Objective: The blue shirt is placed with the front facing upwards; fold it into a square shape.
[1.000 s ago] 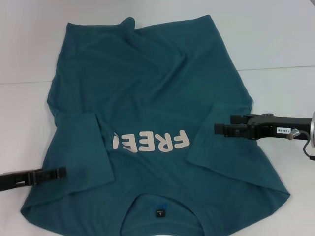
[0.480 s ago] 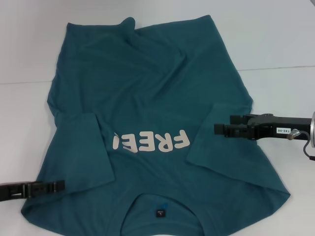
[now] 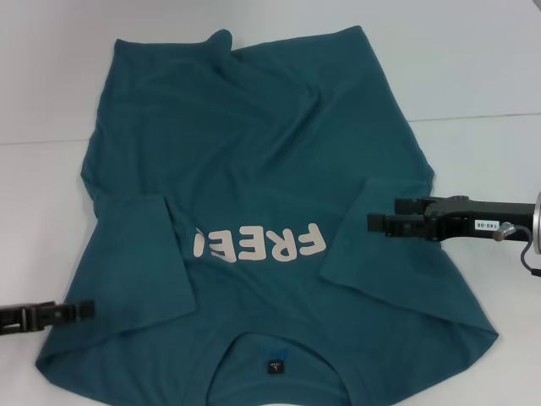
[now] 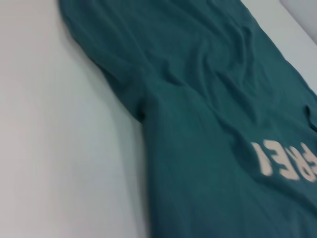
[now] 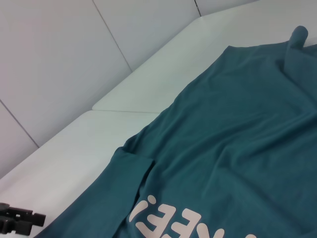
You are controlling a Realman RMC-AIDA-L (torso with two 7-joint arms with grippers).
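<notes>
Shirt: the blue shirt point(image 3: 270, 203) lies print-up mid-table point(image 3: 473, 68), collar at the near edge, both sleeves folded in.
Left gripper point(image 3: 84, 310): near-left shirt edge; open.
Right gripper point(image 3: 372, 222): over right sleeve fold, nearer; open.

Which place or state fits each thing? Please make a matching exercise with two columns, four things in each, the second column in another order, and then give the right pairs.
Column 1:
1. left gripper
2. right gripper
3. neck label
4. cream letters

Column 2:
A. inside the collar, at the near edge of the blue shirt
B. on the chest, between the folded-in sleeves
C. over the folded-in right sleeve
D. at the shirt's near left edge

Pairs: 1-D, 2-C, 3-A, 4-B
</notes>
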